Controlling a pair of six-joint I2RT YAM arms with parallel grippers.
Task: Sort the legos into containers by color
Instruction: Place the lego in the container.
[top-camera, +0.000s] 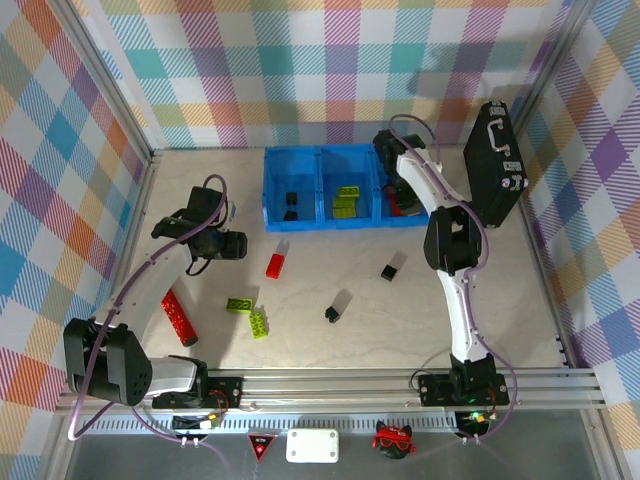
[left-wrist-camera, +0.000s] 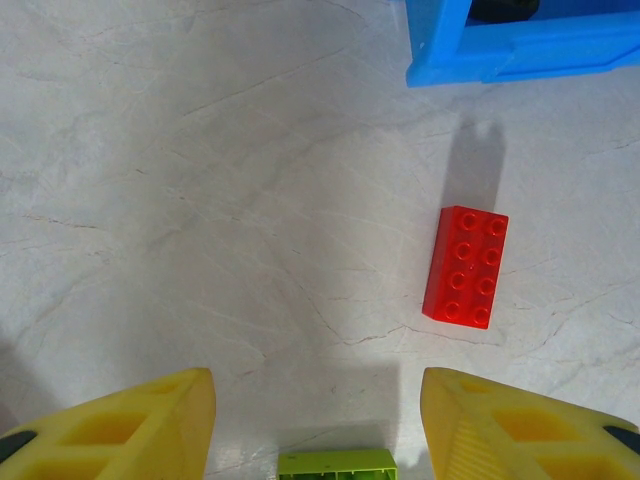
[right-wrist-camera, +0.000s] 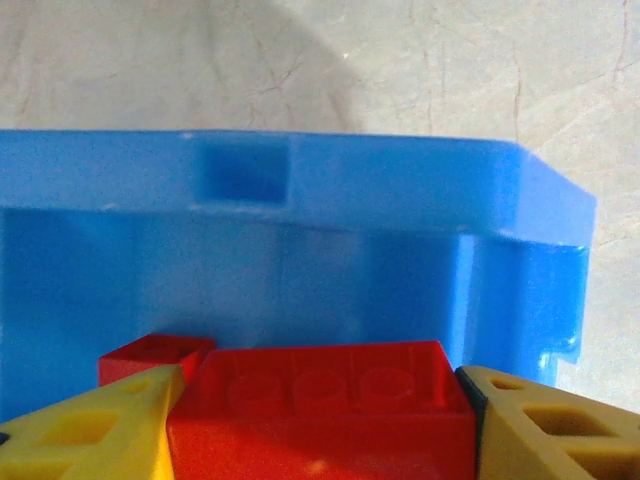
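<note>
Left tool: spread, empty, above counter.
Right tool: pinched red brick over blue bin.
Loose brick: 1 o'clock from left tool.

- The left arm leans up from its base and forward to the right, with its wrist bent down.
- The left hand has its yellow fingers spread apart.
- The right arm reaches forward with the elbow raised, the forearm angled left and the wrist turned down.
- The right hand presses its yellow fingers against both sides of a red lego.
</note>
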